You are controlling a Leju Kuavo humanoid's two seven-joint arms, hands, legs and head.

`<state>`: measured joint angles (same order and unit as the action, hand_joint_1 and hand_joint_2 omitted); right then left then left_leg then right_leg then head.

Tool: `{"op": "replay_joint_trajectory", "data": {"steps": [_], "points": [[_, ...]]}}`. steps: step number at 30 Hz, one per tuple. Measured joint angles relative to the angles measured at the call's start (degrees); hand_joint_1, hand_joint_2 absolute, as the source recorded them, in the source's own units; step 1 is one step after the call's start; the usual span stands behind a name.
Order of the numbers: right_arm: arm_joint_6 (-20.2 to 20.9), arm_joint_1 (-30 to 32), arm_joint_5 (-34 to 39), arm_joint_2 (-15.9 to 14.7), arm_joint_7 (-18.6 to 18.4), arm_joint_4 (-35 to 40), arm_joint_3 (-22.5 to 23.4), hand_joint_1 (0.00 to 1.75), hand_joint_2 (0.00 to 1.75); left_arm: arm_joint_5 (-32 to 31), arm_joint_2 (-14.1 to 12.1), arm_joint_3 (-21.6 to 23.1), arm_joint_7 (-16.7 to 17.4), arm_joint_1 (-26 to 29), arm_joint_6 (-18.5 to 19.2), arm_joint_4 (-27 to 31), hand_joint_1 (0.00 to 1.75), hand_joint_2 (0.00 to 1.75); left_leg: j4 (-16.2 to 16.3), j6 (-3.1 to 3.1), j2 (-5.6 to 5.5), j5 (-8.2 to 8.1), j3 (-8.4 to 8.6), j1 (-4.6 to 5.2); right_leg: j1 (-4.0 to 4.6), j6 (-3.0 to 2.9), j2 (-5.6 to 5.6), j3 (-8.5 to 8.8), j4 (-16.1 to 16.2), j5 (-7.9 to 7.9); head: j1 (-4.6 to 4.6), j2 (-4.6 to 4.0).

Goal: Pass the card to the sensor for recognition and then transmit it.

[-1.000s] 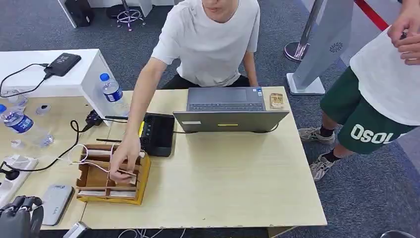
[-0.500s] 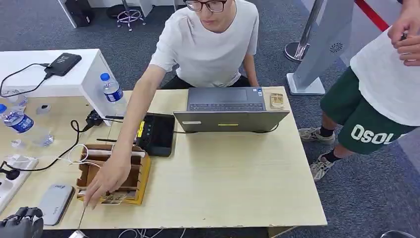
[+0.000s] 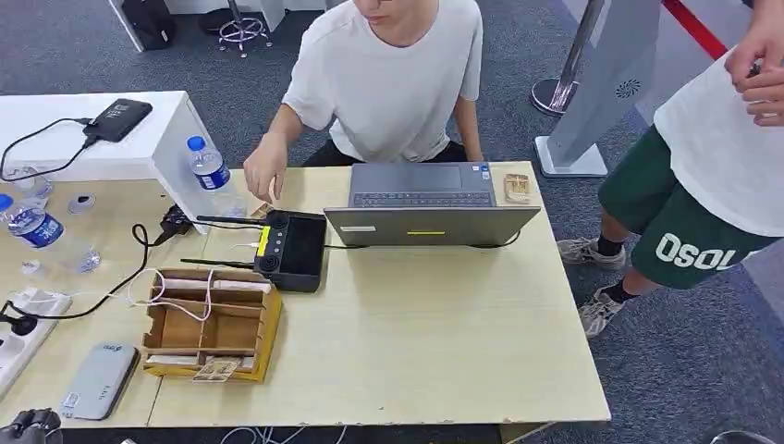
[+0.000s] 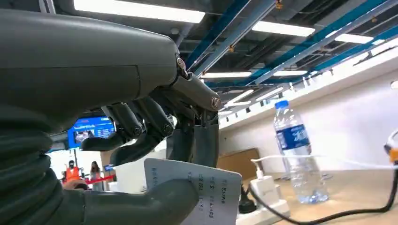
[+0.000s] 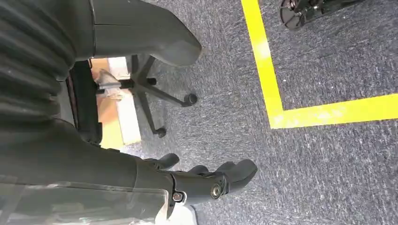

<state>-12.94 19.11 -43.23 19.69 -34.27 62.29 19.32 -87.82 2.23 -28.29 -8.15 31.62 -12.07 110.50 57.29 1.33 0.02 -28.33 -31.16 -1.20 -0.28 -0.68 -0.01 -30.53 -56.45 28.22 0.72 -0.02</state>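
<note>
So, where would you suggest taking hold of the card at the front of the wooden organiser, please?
Probably by the edge of the card that juts past the wooden organiser's front wall, coming from the robot's side. It lies nearly flat, so that overhang should let thumb and finger close on it.

The left hand (image 3: 32,425) sits low at the table's (image 3: 444,351) near corner. Just ahead of it lies a grey device (image 3: 100,379), and past that the wooden box (image 3: 211,324) with a cable (image 3: 111,296) draped across. Beyond the box stand the black reader (image 3: 294,248) and the laptop (image 3: 427,211); a person's hand (image 3: 265,171) hovers over the reader's far side. To the box's right the tabletop lies bare. Bottles (image 3: 46,236) and a power strip (image 4: 263,206) crowd its left.
</note>
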Motion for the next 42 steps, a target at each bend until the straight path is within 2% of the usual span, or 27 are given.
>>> {"op": "replay_joint_trajectory", "data": {"steps": [10, 18, 24, 30, 36, 40, 42], "points": [[0.1, 1.0, 0.3, 0.0, -0.1, 1.4, -0.2, 0.00, 1.75, 0.0, 0.5, -10.1, -3.9, -3.3, -2.7, -7.9, 1.75, 1.75, 0.0, 0.00, 0.01, 0.00, 0.02, 0.00, 0.00, 0.00, 0.01, -0.02, 0.0, 0.01, 0.00, 0.00], [0.2, 1.0, -0.1, 0.0, 0.0, 1.6, -0.2, 0.00, 1.75, 0.0, 1.2, -14.1, -6.8, -5.4, -3.6, -10.2, 1.75, 1.75, 0.0, 0.00, 0.00, 0.00, 0.01, 0.00, 0.00, 0.00, 0.00, -0.01, 0.0, 0.00, 0.04, 0.00], [1.0, 1.0, -1.3, 0.0, 0.0, 1.6, -0.1, 0.00, 1.75, 0.0, 2.0, -15.6, -7.1, -7.0, -3.0, -9.7, 1.75, 1.75, 0.0, 0.00, -0.01, 0.00, 0.03, 0.00, 0.00, 0.00, 0.00, 0.01, 0.0, 0.00, 0.00, 0.00], [1.4, 0.9, -2.0, 0.0, 0.0, 1.6, 0.0, 0.00, 1.75, 0.0, 2.2, -15.5, -3.4, -7.0, -1.1, -7.2, 1.75, 1.75, 0.0, 0.00, 0.00, 0.00, 0.05, 0.00, 0.00, 0.00, 0.00, -0.04, 0.0, 0.00, 0.00, 0.00], [1.6, 0.9, -2.1, 0.0, 0.0, 1.6, 0.1, 0.00, 1.75, 0.0, 2.2, -14.6, -1.8, -6.9, -0.6, -5.5, 1.75, 1.75, 0.0, 0.00, 0.00, 0.00, 0.05, 0.00, 0.00, 0.00, 0.00, -0.10, 0.0, 0.01, 0.00, 0.00], [1.8, 0.9, -2.3, 0.0, 0.0, 1.7, 0.1, 0.00, 1.75, 0.0, 1.1, -12.2, 2.4, -6.5, 0.8, -4.7, 1.75, 1.75, 0.0, 0.00, 0.00, 0.00, 0.05, 0.00, 0.00, 0.00, 0.00, -0.10, 0.0, 0.01, 0.02, 0.00], [1.8, 0.9, -2.4, 0.0, 0.0, 1.8, 0.1, 0.00, 1.75, 0.0, 0.6, -11.4, 3.2, -6.5, 1.1, -4.6, 1.75, 1.75, 0.0, 0.00, 0.00, 0.00, 0.06, 0.00, 0.00, 0.00, 0.01, -0.09, 0.0, 0.00, 0.02, 0.00]]}}
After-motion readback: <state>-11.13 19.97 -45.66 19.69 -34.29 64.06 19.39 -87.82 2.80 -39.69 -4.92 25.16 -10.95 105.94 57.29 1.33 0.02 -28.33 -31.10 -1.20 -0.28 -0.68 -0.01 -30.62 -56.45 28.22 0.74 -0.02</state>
